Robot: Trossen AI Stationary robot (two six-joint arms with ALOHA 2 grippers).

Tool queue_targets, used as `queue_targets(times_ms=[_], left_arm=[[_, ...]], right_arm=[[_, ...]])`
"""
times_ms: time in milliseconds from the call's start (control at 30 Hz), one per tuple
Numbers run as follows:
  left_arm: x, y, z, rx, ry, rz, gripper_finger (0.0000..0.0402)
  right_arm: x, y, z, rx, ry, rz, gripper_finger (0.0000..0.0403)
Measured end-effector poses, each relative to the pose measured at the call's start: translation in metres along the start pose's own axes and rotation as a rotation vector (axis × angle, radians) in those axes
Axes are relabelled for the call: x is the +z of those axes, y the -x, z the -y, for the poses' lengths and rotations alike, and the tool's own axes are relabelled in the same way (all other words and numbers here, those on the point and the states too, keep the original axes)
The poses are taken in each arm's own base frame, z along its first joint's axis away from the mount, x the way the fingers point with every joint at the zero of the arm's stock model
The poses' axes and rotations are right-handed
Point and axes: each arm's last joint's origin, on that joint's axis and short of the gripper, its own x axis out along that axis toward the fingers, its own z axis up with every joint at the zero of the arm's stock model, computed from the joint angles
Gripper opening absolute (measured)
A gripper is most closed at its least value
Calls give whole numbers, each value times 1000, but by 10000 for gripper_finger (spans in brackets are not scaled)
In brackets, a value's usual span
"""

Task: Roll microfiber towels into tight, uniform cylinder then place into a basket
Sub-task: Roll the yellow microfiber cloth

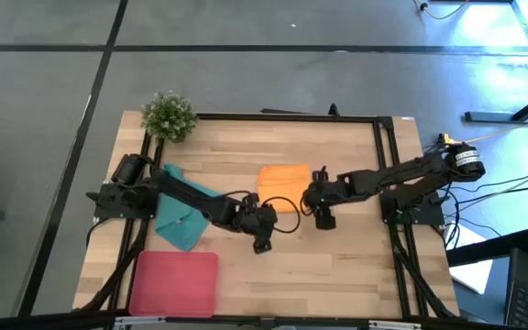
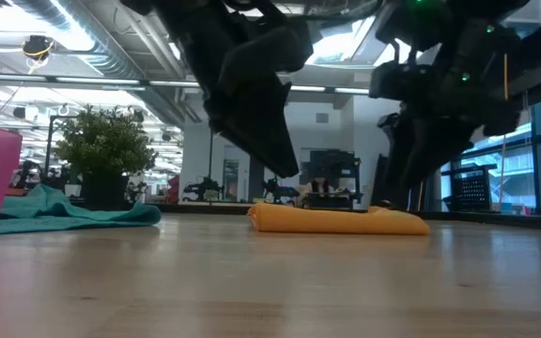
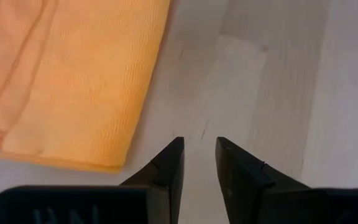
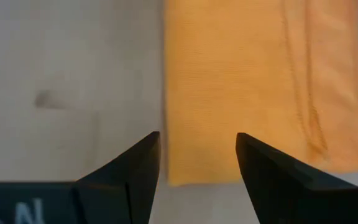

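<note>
Right now the orange towel (image 1: 282, 186) lies folded flat near the table's (image 1: 337, 266) centre, w/ both arms converging on it from opposite sides. The left gripper (image 3: 197, 149) hangs over bare wood just beside the towel's long edge, not touching the cloth; its fingers (image 3: 169, 165) are spread only a little, a narrow slot of table showing between the tips, nothing held. The right gripper (image 4: 197, 146) sits above the towel's short end, fingers (image 4: 263, 162) spread wider, w/ the cloth's corner and edge showing in the gap; nothing is pinched, and contact w/ the fabric can't be confirmed. In the low view the orange towel (image 2: 338, 220) reads as a low flat stack on the tabletop, several layers thick, w/ the dark arm bodies raised above it. The right wrist view shows a fold ridge running along the cloth's length toward one side. The teal towel (image 1: 180, 220) lies loosely crumpled on the left part of the table, partly under the left arm, well apart from the orange one. The pink basket (image 1: 174, 282) rests at the table's near-left corner, near the teal towel, nothing visible inside it. A small potted plant (image 1: 168, 115) stands at the far-left corner.
</note>
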Motion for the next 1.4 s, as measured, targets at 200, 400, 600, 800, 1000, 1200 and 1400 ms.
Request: queue_targets(times_ms=[200, 400, 600, 800, 1000, 1200, 1400], left_arm=[[0, 0, 0, -2, -87, 0, 85], [2, -2, -5, 18, -117, -3, 85], [4, -10, -20, 46, -98, -37, 85], [7, -10, -27, 46, -105, -44, 69], [7, -10, -27, 46, -137, -45, 74], [8, -10, -27, 47, -164, -46, 109], [7, -14, -34, 92, -165, -67, 125]], right_arm=[[0, 2, -12, 23, 40, 6, 210], [0, 2, -14, 27, 46, 7, 210], [0, 2, -14, 26, 48, 6, 210], [0, 2, -14, 26, 50, 6, 210], [0, 2, -14, 26, 48, 6, 210], [0, 2, -14, 26, 48, 6, 210], [0, 1, -14, 26, 94, 5, 210]])
